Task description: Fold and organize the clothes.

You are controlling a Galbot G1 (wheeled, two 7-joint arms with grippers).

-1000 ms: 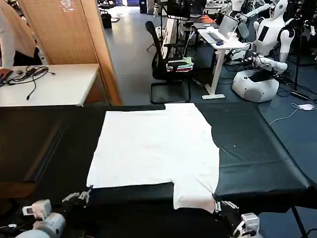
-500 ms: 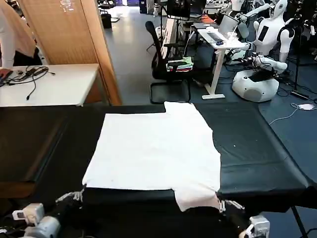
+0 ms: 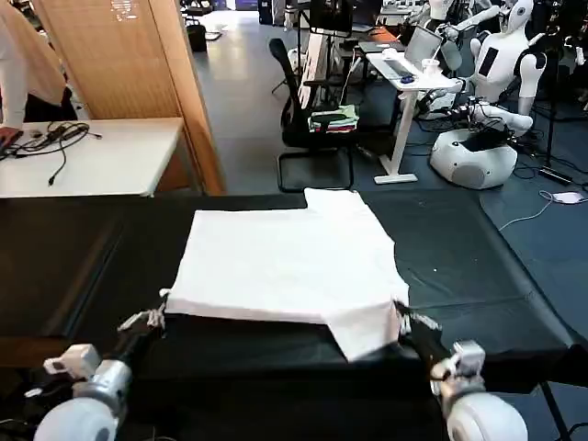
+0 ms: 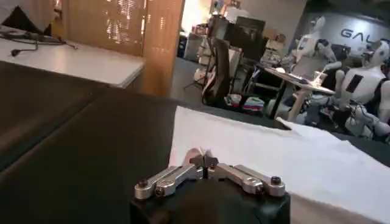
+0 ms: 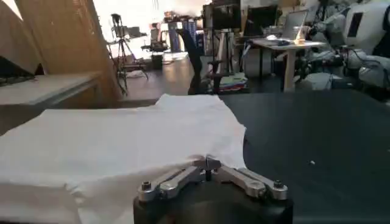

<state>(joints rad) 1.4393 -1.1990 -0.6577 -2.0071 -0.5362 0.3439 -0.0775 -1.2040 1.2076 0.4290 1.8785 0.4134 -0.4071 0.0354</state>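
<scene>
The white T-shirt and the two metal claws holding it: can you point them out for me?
white T-shirt [image 3: 289, 262]: head view, middle of the flat cloth.
left gripper [image 3: 158, 315]: head view, fingertips at the shirt's near left corner.
right gripper [image 3: 401, 317]: head view, fingertips at the shirt's near right corner.

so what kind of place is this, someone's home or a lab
Most likely a robotics lab or workshop, not a home: white humanoid robots stand in the background beside a desk with a laptop, an office chair and cables on a white table.
</scene>
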